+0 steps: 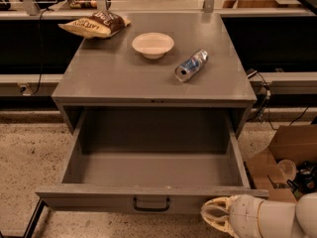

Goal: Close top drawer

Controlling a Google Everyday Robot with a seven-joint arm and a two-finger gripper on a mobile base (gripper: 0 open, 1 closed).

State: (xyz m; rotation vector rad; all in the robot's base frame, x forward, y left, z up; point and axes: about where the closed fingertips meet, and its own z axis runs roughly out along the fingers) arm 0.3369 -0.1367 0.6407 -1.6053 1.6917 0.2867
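Observation:
The top drawer [153,175] of the grey metal cabinet is pulled far out and holds nothing. Its front panel [99,201] faces the bottom edge of the view, with a small dark pull handle [151,204] at its centre. My gripper [218,217], cream-coloured on a white arm, sits at the bottom right, just in front of the panel's right end and right of the handle. It holds nothing that I can see.
On the cabinet top [114,78] lie a chip bag [95,24], a white bowl [153,44] and a can on its side [191,65]. A cardboard box [285,165] with clutter stands on the floor at right. Speckled floor [29,148] at left.

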